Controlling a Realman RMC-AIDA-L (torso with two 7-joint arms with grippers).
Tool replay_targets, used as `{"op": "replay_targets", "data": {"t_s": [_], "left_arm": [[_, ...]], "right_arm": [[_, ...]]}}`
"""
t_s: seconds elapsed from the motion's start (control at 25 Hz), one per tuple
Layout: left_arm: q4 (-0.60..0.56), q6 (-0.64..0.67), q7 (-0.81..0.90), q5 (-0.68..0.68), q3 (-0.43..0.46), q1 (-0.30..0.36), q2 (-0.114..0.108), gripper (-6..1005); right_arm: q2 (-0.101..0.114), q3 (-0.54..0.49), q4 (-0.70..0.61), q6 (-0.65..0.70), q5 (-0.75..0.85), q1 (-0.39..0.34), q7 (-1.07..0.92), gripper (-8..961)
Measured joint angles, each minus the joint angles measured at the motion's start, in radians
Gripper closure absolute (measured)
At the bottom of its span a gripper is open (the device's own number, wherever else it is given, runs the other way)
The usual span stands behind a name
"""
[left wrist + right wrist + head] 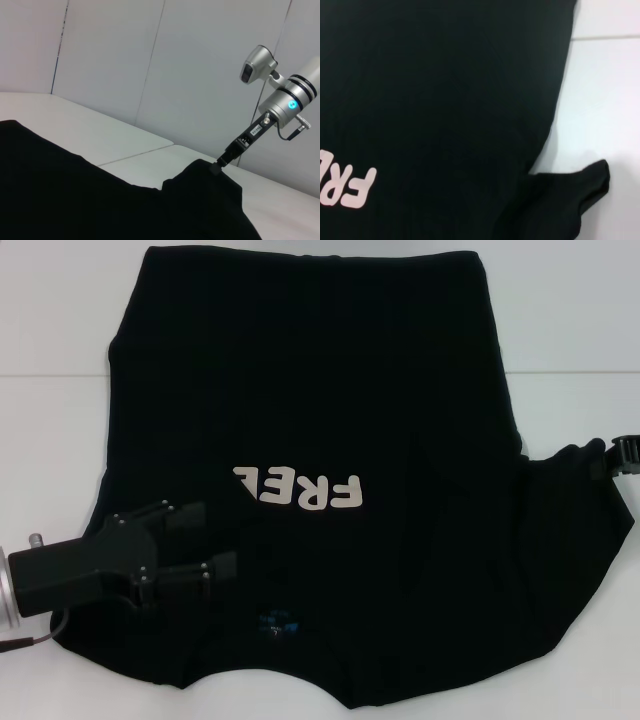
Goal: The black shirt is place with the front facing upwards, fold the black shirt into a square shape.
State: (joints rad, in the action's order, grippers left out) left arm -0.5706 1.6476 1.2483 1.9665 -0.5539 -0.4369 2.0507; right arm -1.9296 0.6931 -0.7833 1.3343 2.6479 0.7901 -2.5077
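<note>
Your left gripper (pixel 205 538) hovers, fingers apart, over the shirt (pixel 330 370) lying flat on the table (pixel 570 310). Your right gripper (pixel 612 455) seems clamped on the sleeve, ready to fold it inward.

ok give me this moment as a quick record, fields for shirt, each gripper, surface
shirt: black shirt spread flat, front up, white letters showing, blue neck label at the near edge
left side: appears folded inward, hiding the end of the lettering
left gripper: left gripper over the shirt's near left part, fingers apart
right gripper: right gripper at the right sleeve's tip, sleeve pulled outward; fingers closed on the cloth
surface: white table
</note>
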Motion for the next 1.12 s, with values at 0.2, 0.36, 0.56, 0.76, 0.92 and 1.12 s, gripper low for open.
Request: {"op": "replay_targets", "data": {"t_s": [0.2, 0.36, 0.56, 0.76, 0.92, 1.12], "left_arm": [[0.0, 0.0, 0.0, 0.0, -0.001, 0.001, 0.0, 92], [0.0, -0.001, 0.0, 0.0, -0.001, 0.002, 0.0, 93], [-0.001, -0.001, 0.0, 0.001, -0.001, 0.003, -0.001, 93], [-0.001, 0.0, 0.001, 0.002, 0.0, 0.005, -0.002, 94], [0.0, 0.001, 0.002, 0.001, 0.007, 0.011, -0.002, 93], [0.004, 0.011, 0.036, -0.007, 0.042, 0.017, -0.002, 92]], "right_arm": [[-0.007, 0.004, -0.003, 0.002, -0.001, 0.027, 0.018, 896], [-0.021, 0.006, -0.005, 0.021, -0.002, 0.074, 0.043, 889], [-0.046, 0.043, -0.006, 0.044, 0.0, 0.127, 0.062, 881], [-0.081, 0.073, -0.002, 0.064, -0.003, 0.167, 0.059, 873], [-0.102, 0.076, 0.005, 0.064, -0.048, 0.181, 0.078, 867], [-0.093, 0.066, 0.056, 0.058, -0.241, 0.149, 0.162, 716]]}}
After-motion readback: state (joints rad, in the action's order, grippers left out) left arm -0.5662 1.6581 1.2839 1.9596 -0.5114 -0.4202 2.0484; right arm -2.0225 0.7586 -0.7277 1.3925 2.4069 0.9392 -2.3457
